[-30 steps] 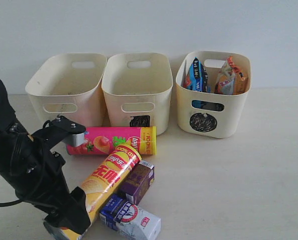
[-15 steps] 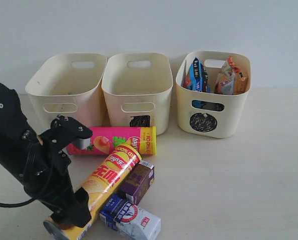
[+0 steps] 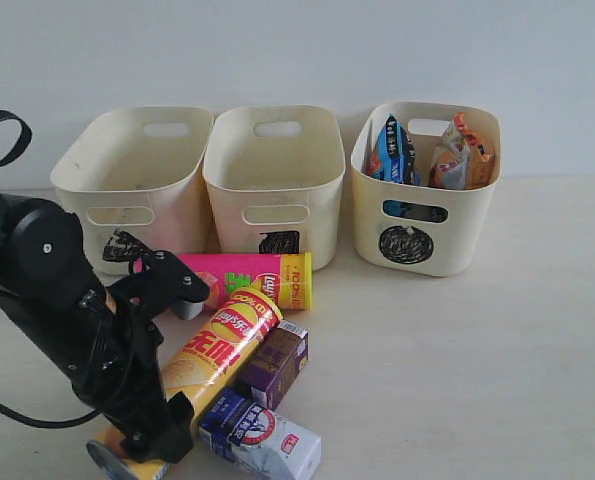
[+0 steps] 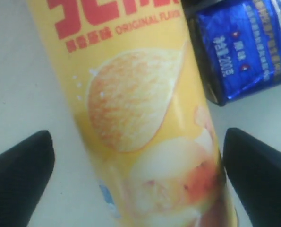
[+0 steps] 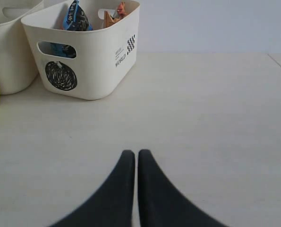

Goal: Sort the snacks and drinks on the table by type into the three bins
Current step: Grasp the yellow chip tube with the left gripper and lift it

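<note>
Yellow chip tube (image 4: 131, 118), glossy cylinder, between parted left jaws, right jaws closed

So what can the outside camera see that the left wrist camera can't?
Only the outside view: the pink tube, the purple carton, the triangle bin, square bin and circle bin holding two bags. The left wrist view: the left tool with fingers open on each side of the yellow tube, not touching it. Both: the yellow tube and the blue-and-white carton beside it.
</note>
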You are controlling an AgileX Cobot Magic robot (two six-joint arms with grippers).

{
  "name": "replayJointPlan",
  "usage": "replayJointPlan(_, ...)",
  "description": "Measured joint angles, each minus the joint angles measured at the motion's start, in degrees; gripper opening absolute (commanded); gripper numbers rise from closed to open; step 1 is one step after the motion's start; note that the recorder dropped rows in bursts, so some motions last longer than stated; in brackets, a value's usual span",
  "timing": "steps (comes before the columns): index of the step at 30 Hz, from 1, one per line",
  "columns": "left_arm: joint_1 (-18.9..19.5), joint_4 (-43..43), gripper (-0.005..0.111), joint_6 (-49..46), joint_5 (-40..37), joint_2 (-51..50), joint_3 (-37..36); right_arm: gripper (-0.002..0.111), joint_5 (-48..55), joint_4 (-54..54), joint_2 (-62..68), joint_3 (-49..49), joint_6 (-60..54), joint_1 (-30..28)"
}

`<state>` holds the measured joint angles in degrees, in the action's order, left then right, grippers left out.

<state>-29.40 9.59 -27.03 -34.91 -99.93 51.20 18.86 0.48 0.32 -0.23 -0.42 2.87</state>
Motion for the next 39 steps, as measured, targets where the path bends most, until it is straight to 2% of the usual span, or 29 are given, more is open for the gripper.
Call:
replayJointPlan(11, 0.0, -1.2, 0.089, 0.1, 3.9, -3.8, 0.0, 0.000, 0.0, 0.0, 0.0, 0.0, 0.0, 0.0)
replayJointPlan(14, 0.0, -1.5, 0.084, 0.1, 4.7, -4.1, 0.0, 0.000, 0.0, 0.0, 0.0, 0.0, 0.0, 0.0)
replayJointPlan(17, 0.0, -1.7, 0.069, 0.2, 5.2, -4.4, 0.0, 0.000, 0.0, 0.0, 0.0, 0.0, 0.0, 0.0)
replayJointPlan(24, 0.0, -1.9, 0.010, 0.4, 5.5, -4.5, 0.0, 0.000, 0.0, 0.0, 0.0, 0.0, 0.0, 0.0)
replayJointPlan(25, 0.0, -1.9, 0.005, 0.4, 5.5, -4.5, 0.0, 0.000, 0.0, 0.0, 0.0, 0.0, 0.0, 0.0)
replayJointPlan(39, 0.0, -1.9, 0.004, 3.0, 5.6, -2.5, 0.0, 0.000, 0.0, 0.0, 0.0, 0.0, 0.0, 0.0)
